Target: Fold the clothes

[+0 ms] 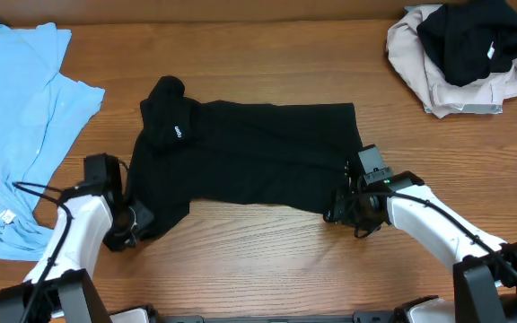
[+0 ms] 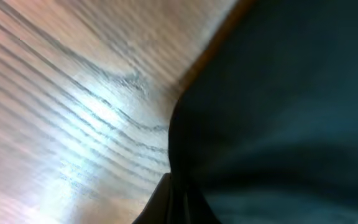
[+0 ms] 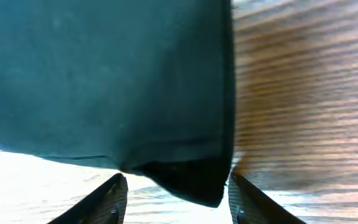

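The clothes [image 1: 258,152], a large plain black garment, lie spread across the middle of the wooden table. One part is folded over at the top left and carries a small white label [image 1: 178,135]. My left gripper [image 1: 128,226] is at the garment's lower left corner. In the left wrist view its fingers [image 2: 176,208] sit close together against the black fabric [image 2: 278,112], shut on it. My right gripper [image 1: 337,212] is at the lower right corner. Its fingers [image 3: 176,199] are open, with the garment's corner [image 3: 185,177] hanging between them.
A light blue shirt [image 1: 25,117] with a small red mark lies at the far left. A heap of beige cloth [image 1: 438,85] with black cloth [image 1: 474,40] on top sits at the back right. Bare wood [image 1: 258,251] lies in front of the garment.
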Available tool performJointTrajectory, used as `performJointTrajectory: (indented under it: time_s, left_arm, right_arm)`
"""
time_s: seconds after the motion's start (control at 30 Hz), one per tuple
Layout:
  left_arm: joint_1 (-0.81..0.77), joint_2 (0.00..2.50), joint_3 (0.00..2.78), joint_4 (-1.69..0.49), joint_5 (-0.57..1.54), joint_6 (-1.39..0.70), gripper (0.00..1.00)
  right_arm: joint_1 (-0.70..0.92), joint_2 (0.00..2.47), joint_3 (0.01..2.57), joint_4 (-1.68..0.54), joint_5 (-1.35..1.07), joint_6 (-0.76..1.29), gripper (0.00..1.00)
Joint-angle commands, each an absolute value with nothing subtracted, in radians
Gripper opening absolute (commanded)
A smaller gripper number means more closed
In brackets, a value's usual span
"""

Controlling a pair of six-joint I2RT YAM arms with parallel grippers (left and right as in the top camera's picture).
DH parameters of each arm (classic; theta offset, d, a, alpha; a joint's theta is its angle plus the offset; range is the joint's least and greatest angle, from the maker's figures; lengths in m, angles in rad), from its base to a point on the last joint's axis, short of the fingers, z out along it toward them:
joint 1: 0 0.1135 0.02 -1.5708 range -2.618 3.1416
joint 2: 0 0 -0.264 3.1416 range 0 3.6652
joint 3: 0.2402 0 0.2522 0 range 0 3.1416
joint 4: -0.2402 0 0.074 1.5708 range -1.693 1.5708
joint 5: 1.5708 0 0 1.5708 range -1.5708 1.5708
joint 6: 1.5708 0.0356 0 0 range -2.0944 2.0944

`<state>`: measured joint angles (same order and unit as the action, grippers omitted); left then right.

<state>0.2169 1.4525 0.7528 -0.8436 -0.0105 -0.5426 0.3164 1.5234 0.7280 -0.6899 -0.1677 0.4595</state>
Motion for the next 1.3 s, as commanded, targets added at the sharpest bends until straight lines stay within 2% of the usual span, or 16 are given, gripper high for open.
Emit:
performJointTrajectory:
  time_s: [0.0, 0.1, 0.17, 0.2, 0.23, 0.27, 0.47, 0.6, 0.77, 1.0, 1.2, 1.23, 1.27]
  left_arm:
    - [0.220, 1.452, 0.882, -0.889, 0.001, -0.511, 0.04]
    - [0.220, 1.452, 0.928, -0.905, 0.001, -0.509, 0.04]
    - [0.220, 1.452, 0.943, -0.905, 0.001, -0.500, 0.04]
    - [0.220, 1.452, 0.948, -0.905, 0.001, -0.499, 0.04]
    - [0.220, 1.452, 0.956, -0.904, -0.002, -0.487, 0.04]
    - [0.220, 1.452, 0.967, -0.905, -0.008, -0.469, 0.04]
    - [0.221, 1.452, 1.134, -1.065, -0.016, -0.437, 0.04]
    - [0.221, 1.452, 1.270, -1.180, -0.033, -0.443, 0.04]
    - [0.202, 1.452, 1.332, -1.131, -0.025, -0.472, 0.04]
    - [0.099, 1.494, 1.330, -0.892, -0.058, -0.471, 0.04]
    - [0.032, 1.639, 1.330, -0.787, -0.121, -0.471, 0.04]
    - [0.025, 1.673, 1.330, -0.767, -0.124, -0.471, 0.04]
    - [0.023, 1.700, 1.330, -0.754, -0.126, -0.471, 0.06]
  right_arm:
    - [0.321, 1.533, 0.720, -0.661, -0.141, 0.499, 0.56]
    - [0.321, 1.546, 0.719, -0.628, -0.139, 0.503, 0.56]
    - [0.321, 1.559, 0.719, -0.608, -0.139, 0.512, 0.47]
    - [0.321, 1.565, 0.719, -0.604, -0.139, 0.523, 0.37]
    - [0.321, 1.567, 0.719, -0.605, -0.140, 0.529, 0.11]
    - [0.321, 1.567, 0.719, -0.608, -0.144, 0.529, 0.04]
    - [0.290, 1.511, 0.757, -0.770, -0.171, 0.536, 0.04]
    - [0.233, 1.387, 0.814, -0.920, -0.211, 0.495, 0.04]
    - [0.165, 1.333, 0.884, -0.979, -0.233, 0.425, 0.04]
    - [0.107, 1.369, 0.895, -0.782, -0.237, 0.388, 0.04]
    - [0.107, 1.504, 0.895, -0.551, -0.215, 0.385, 0.04]
    - [0.107, 1.531, 0.895, -0.512, -0.215, 0.384, 0.08]
    - [0.107, 1.557, 0.895, -0.475, -0.214, 0.382, 0.20]
